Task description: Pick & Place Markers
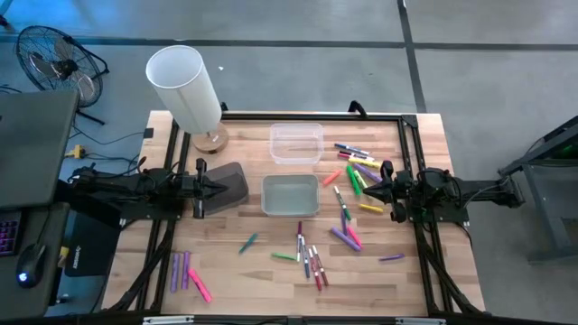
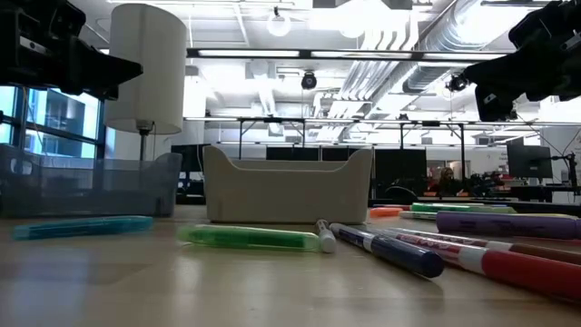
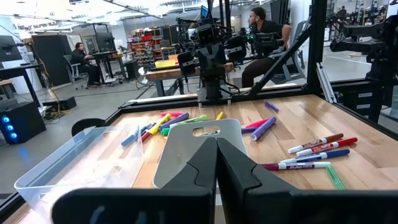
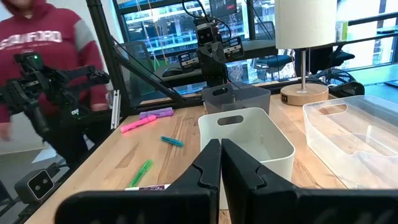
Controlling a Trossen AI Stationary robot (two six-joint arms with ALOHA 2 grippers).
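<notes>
Many markers lie flat on the wooden table: a cluster [image 1: 357, 164] at the far right, another [image 1: 312, 257] near the middle front, purple and pink ones [image 1: 185, 271] at the near left, and a teal one [image 1: 247, 242]. In the low view a green marker [image 2: 250, 237] and a teal one [image 2: 82, 226] lie in front. My left gripper [image 1: 226, 188] hovers level over the table's left side, shut, with nothing in it [image 3: 216, 155]. My right gripper [image 1: 366, 190] hovers level at the right, shut and empty [image 4: 220, 155]. They point at each other.
A white bin [image 1: 290, 195] stands mid-table between the grippers, a clear bin [image 1: 296, 143] behind it, and a dark grey bin [image 1: 230, 185] below my left gripper. A white-shaded lamp [image 1: 185, 90] stands at the far left. A person [image 4: 46, 68] stands beyond the table's near side.
</notes>
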